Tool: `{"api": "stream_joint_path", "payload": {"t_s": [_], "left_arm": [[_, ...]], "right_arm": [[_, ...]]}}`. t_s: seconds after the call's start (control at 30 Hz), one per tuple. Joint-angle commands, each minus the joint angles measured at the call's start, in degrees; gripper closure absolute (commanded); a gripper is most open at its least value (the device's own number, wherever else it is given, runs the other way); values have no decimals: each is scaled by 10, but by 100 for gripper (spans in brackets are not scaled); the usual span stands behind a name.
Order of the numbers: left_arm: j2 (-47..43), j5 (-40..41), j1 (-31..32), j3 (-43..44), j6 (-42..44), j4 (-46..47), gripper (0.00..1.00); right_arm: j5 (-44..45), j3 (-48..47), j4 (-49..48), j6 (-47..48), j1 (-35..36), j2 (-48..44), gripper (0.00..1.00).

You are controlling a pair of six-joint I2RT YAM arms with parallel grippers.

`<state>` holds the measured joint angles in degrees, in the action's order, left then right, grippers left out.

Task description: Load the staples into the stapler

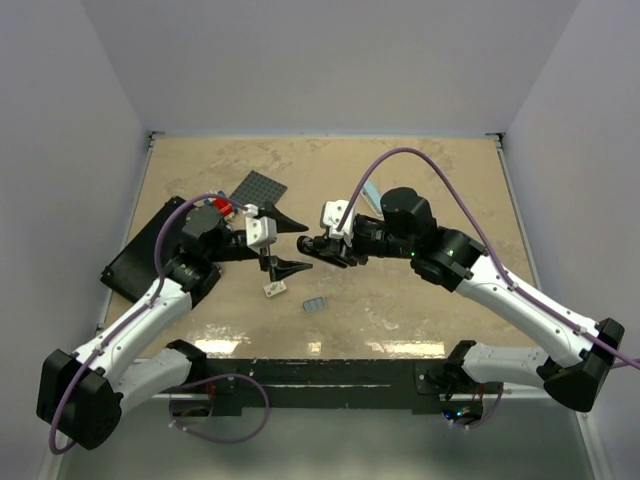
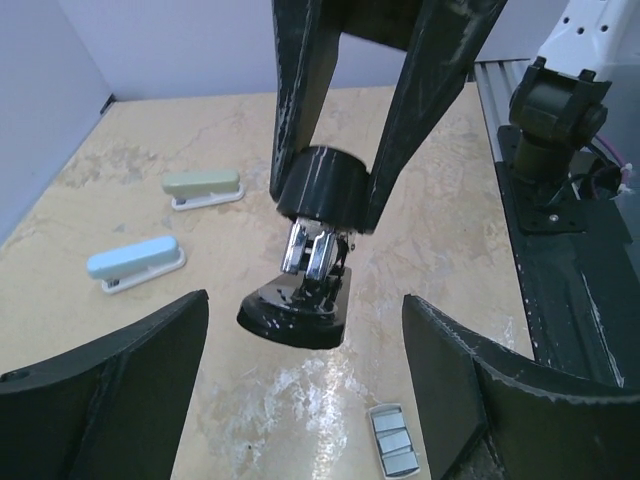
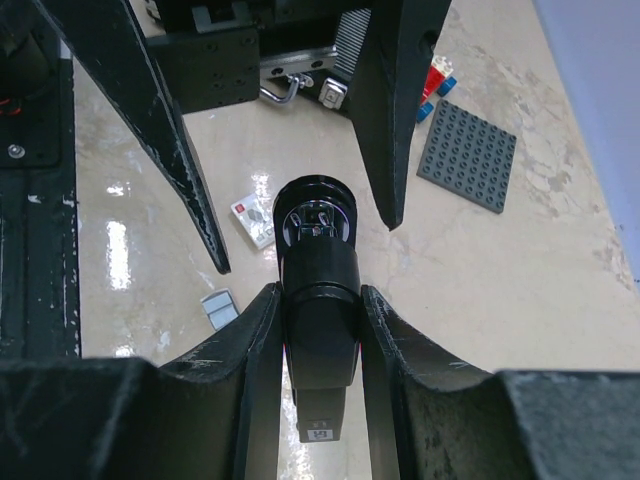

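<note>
My right fingers (image 3: pixel 240 380) are clamped on the black stapler (image 3: pixel 320 290); my left fingers (image 2: pixel 120 370) stand apart, facing it. The staples (image 2: pixel 392 440) lie on the table (image 2: pixel 420 200) below the stapler, nearer my left fingers.

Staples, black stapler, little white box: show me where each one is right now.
staples (image 2: pixel 393 440): left wrist view, middle of the ribbed block.
black stapler (image 3: pixel 320 300): right wrist view, middle of its black body.
little white box (image 3: pixel 255 220): right wrist view, centre of its top face.

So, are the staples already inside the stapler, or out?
Out. The staples lie on the table, apart from the black stapler gripped in the right claw.
</note>
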<state>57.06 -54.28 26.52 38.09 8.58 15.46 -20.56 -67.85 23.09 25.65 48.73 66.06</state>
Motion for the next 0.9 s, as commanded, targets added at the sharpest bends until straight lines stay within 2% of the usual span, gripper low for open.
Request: {"api": "stream_joint_path", "payload": {"t_s": [0.0,0.33,0.5,0.7,0.8,0.87], "left_arm": [[-3,-62,-3,34,3,64,18],[17,-79,-2,35,-10,69,37],[22,-70,-2,35,-8,64,38],[31,-63,-2,37,-3,46,45],[33,-62,-2,38,1,37,52],[32,-55,-2,40,14,19,62]], "right_arm": [[-17,-7,-51,19,-1,-11,100],[-26,-5,-58,11,-1,-16,100],[-30,-3,-62,4,-1,-16,100],[-31,-2,-68,1,-1,-14,100],[-34,-1,-71,-1,-1,-14,100],[-33,1,-77,-3,-1,-16,100]]}}
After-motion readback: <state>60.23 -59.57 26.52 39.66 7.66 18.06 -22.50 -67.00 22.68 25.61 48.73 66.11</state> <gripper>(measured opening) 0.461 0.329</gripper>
